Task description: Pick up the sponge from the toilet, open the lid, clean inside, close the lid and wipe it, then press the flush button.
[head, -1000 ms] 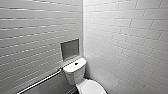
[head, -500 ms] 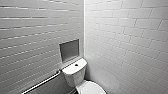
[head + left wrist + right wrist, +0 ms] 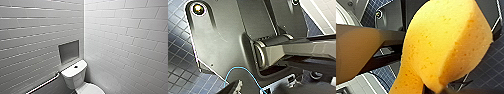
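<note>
The right tool (image 3: 435,90) is clamped on the sponge (image 3: 443,45). Of the tool itself little can be made out, only a dark tip at the sponge's narrower end. The sponge is yellow-orange and pitted with small pores, and its broad rounded end swells away from the tool, close before the wrist camera. Beyond the sponge, under the tool, lies a floor (image 3: 486,72) of small dark blue tiles.

The left tool (image 3: 233,87) hangs over the same dark tiled floor, close to the robot's own dark plate, and carries nothing that can be seen. Whether it is apart or together I cannot tell. A thin blue cable (image 3: 243,68) loops just beside it.

Well away from both tools, ahead of the robot, the toilet (image 3: 75,78) stands in a corner of white-tiled walls (image 3: 125,37). The flush button (image 3: 75,66) is a dark spot on top of the tank. The lid (image 3: 93,89) is down over the bowl and cut off by the edge of the head view. Above the tank a square niche (image 3: 68,51) is set into the wall, and a rail (image 3: 43,84) runs along that wall beside the tank.
</note>
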`<state>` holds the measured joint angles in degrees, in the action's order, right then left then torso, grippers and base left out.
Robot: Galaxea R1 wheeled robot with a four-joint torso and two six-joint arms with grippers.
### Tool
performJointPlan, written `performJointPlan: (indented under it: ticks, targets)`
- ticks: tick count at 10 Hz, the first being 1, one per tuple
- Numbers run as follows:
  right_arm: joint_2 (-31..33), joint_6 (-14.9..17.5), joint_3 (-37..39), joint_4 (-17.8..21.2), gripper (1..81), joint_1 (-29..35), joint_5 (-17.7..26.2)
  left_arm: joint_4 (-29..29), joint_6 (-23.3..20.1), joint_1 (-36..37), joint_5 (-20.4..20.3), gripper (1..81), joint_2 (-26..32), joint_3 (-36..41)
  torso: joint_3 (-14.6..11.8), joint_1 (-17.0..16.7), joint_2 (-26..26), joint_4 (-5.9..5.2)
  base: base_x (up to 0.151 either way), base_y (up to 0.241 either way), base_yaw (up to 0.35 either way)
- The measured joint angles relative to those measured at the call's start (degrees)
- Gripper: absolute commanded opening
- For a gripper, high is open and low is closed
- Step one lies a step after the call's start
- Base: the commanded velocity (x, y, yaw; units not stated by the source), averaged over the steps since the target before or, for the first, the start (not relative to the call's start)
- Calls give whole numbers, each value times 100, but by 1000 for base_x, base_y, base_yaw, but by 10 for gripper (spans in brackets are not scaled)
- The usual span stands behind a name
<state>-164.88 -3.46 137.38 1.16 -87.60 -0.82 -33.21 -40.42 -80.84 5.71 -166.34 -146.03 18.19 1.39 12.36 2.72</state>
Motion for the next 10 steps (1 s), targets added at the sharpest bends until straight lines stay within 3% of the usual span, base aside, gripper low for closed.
performJointPlan:
  ticks: [10]
  targets:
    - [-28, 0, 144, 0, 10, -18, 5, 0, 0, -9, -4, 811, -4, 0, 0, 0, 0, 0, 91, 0, 0]
